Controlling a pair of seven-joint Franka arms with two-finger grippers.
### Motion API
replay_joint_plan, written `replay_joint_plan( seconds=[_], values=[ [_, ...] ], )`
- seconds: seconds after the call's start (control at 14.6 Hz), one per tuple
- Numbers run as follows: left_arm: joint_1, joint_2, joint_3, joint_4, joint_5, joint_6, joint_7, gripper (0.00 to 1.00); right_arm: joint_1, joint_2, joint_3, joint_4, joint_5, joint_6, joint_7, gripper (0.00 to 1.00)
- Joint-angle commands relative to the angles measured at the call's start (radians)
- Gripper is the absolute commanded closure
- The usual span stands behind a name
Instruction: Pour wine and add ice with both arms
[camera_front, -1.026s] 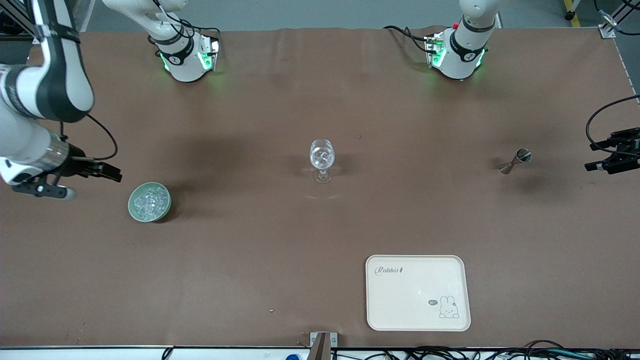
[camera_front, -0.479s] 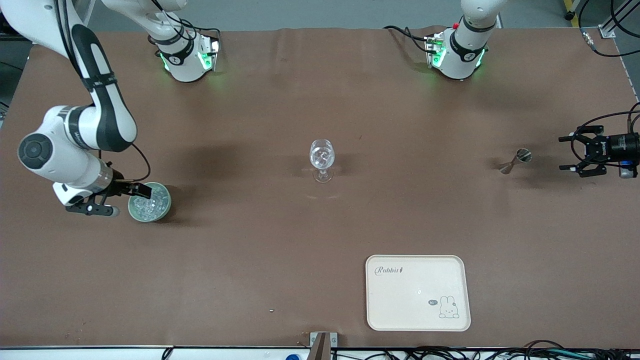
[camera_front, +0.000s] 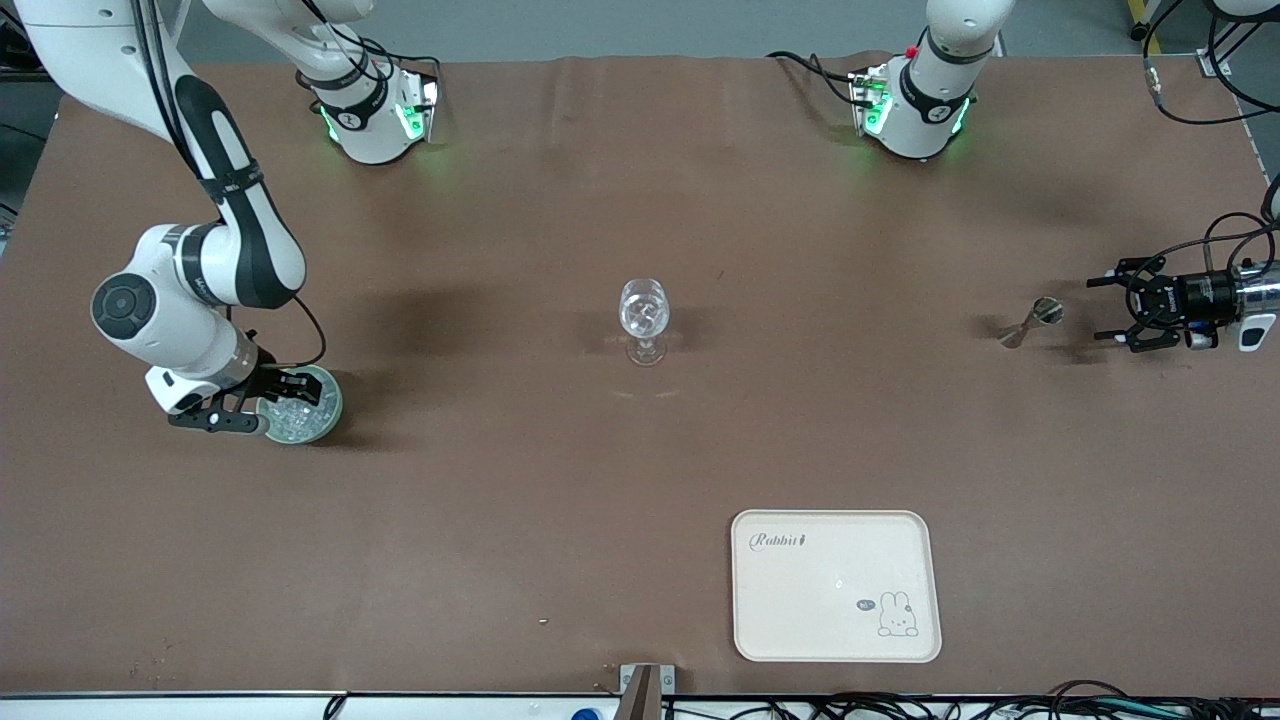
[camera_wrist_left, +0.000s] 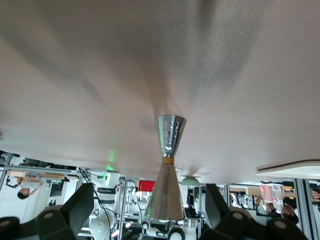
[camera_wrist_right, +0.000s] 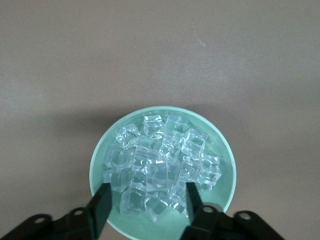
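Front view shows the brown table with the right gripper low over the pale green bowl of ice, near the right arm's end of the table. Its fingers stand spread, one on each side of the heap of clear cubes, and nothing is pinched between them. From the right wrist view the ice fills the middle of the bowl, and the finger tips sit just over the bowl's rim.

Toward the left arm's end of the table the silver jigger stands upright on the cloth. The left gripper hovers just beside it, turned sideways with its fingers spread wide and aimed at the jigger, not touching it. In the left wrist view the jigger sits between the two open fingers, clear of both.

The clear stemmed wine glass stands upright at the middle of the table, well apart from both grippers. A cream tray with a rabbit drawing lies nearer to the front camera than the glass
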Motion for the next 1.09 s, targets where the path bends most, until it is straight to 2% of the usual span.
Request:
replay_joint_plan(
  seconds=[0.0, 0.21, 0.41, 0.62, 0.82, 1.03],
  values=[
    [0.000, 0.004, -0.007, -0.030, -0.045, -0.009, 0.003, 0.06, 0.001, 0.001, 0.000, -0.019, 0.005, 0.035, -0.013, 0.44],
    [-0.005, -0.003, -0.011, -0.110, -0.079, 0.049, 0.013, 0.15, 0.001, 0.024, 0.000, -0.019, 0.005, 0.064, -0.013, 0.44],
    [-0.005, -0.003, -0.011, -0.144, -0.101, 0.069, 0.049, 0.20, -0.002, 0.028, 0.000, -0.019, -0.008, 0.066, -0.016, 0.45],
    [-0.005, -0.006, -0.013, -0.182, -0.133, 0.092, 0.056, 0.32, -0.005, 0.028, -0.002, -0.019, -0.015, 0.064, -0.017, 0.49],
    [-0.005, -0.007, -0.037, -0.211, -0.156, 0.132, 0.066, 0.33, -0.007, 0.030, -0.002, -0.019, -0.018, 0.063, -0.019, 0.54],
    [-0.005, -0.019, -0.054, -0.245, -0.177, 0.172, 0.071, 0.42, -0.010, 0.031, -0.002, -0.017, -0.018, 0.064, -0.017, 0.55]
  ],
)
